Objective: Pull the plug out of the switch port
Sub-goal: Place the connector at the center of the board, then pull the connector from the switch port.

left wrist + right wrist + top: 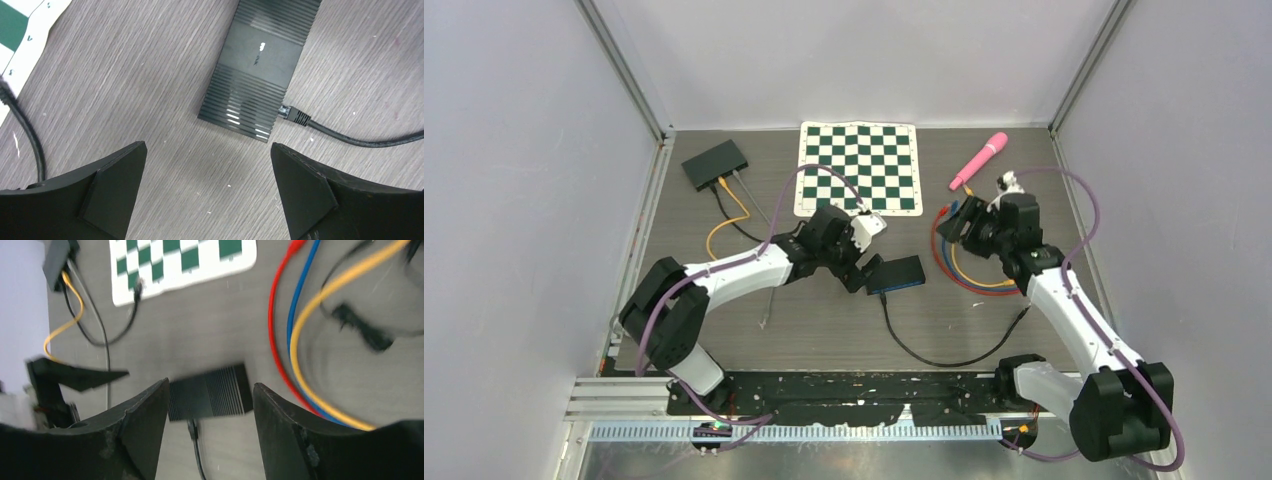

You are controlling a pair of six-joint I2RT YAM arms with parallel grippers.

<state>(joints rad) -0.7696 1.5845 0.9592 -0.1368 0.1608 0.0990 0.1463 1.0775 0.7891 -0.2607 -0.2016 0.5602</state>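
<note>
Left gripper jaws wide, empty, hovering just beside the switch mid-table. Black plug sits in the switch's port, its cable trailing off. Right gripper jaws apart, empty, over coloured cables.

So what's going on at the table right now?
Neither arm is holding anything. The left gripper hovers open just short of the black switch, which lies flat on the table. The plug of the black cable looks seated in the switch's side port, so the pull is not yet done. The right gripper is also open and empty, over by the loose coloured cables on the right side.
</note>
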